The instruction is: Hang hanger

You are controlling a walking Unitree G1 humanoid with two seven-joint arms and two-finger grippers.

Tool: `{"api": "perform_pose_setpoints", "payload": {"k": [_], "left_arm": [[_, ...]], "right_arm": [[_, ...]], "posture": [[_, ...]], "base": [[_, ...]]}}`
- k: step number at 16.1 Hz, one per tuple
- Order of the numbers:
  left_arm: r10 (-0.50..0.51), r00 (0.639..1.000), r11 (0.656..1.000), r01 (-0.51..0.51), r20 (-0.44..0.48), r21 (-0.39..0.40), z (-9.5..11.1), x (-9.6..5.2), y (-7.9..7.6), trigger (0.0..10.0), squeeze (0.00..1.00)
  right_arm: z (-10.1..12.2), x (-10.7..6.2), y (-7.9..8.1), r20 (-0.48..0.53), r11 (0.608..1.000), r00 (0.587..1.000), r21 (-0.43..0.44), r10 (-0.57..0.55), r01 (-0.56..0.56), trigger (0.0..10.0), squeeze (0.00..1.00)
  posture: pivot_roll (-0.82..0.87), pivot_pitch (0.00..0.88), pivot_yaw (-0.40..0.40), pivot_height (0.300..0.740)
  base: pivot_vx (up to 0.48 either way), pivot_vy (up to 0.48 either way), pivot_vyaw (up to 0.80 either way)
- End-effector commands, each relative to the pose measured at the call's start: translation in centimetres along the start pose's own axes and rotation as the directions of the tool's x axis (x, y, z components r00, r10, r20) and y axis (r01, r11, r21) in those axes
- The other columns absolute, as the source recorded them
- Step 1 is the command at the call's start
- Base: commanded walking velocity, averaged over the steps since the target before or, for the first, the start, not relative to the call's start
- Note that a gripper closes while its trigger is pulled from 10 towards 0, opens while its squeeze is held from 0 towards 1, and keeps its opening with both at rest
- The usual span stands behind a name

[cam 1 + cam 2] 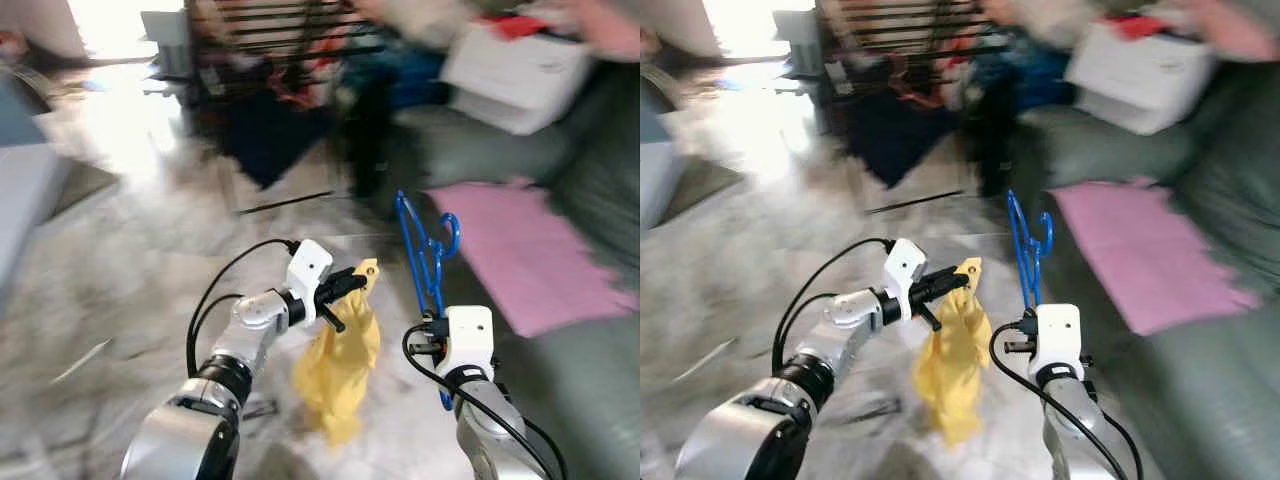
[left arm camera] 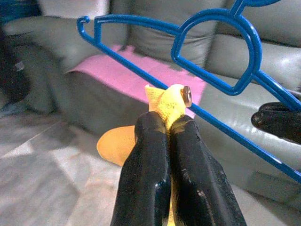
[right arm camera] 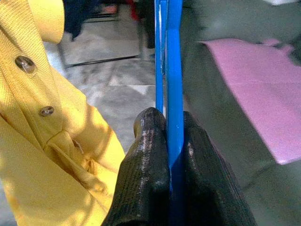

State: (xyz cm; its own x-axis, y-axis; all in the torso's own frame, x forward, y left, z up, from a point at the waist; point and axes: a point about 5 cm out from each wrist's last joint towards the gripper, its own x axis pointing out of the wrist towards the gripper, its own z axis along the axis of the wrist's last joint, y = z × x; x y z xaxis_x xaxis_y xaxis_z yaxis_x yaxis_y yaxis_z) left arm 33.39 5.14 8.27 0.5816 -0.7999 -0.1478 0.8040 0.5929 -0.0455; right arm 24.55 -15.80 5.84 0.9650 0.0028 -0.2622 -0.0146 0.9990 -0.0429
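A yellow buttoned shirt (image 1: 340,360) hangs from my left gripper (image 1: 352,281), which is shut on its collar edge (image 2: 165,101) in front of me. Just to its right, my right gripper (image 1: 434,338) is shut on a blue plastic hanger (image 1: 425,250) that stands upright with its hook end up. In the right wrist view the hanger's bar (image 3: 169,56) runs straight out between the fingers (image 3: 146,155), with the shirt (image 3: 47,117) close beside it. In the left wrist view the hanger (image 2: 211,47) crosses right behind the pinched collar.
A grey-green sofa (image 1: 590,390) runs along my right with a pink cloth (image 1: 520,250) on its seat and a white box (image 1: 520,70) further back. A dark rack with clothes (image 1: 280,60) stands ahead. Pale marble floor (image 1: 130,250) lies to the left.
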Motion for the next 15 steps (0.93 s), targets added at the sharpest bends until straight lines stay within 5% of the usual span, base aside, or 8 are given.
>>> {"api": "perform_pose_setpoints", "payload": {"k": [1,7,15], "left_arm": [[-0.013,0.999,1.0,0.012,0.035,0.018,1.22,0.53,0.0,10.0,0.0],[-0.03,0.999,1.0,0.03,0.033,0.008,0.98,0.6,-0.34,10.0,0.0],[-0.039,0.999,0.999,0.039,0.018,0.004,0.56,0.53,-0.55,10.0,0.0]], "right_arm": [[0.39,-0.03,-0.18,0.015,1.0,1.0,-0.001,-0.003,0.003,10.0,0.0],[0.12,-0.34,0.23,0.006,1.0,1.0,-0.02,0.02,-0.02,10.0,0.0],[-0.11,-0.59,0.31,-0.002,1.0,1.0,-0.013,0.021,-0.021,10.0,0.0]], "posture": [[-0.03,0.0,-0.038,0.74],[-0.04,0.0,-0.039,0.74],[-0.04,0.0,-0.04,0.74]], "base": [[0.345,0.0,0.0],[0.364,0.0,0.0],[0.327,0.329,0.0]]}}
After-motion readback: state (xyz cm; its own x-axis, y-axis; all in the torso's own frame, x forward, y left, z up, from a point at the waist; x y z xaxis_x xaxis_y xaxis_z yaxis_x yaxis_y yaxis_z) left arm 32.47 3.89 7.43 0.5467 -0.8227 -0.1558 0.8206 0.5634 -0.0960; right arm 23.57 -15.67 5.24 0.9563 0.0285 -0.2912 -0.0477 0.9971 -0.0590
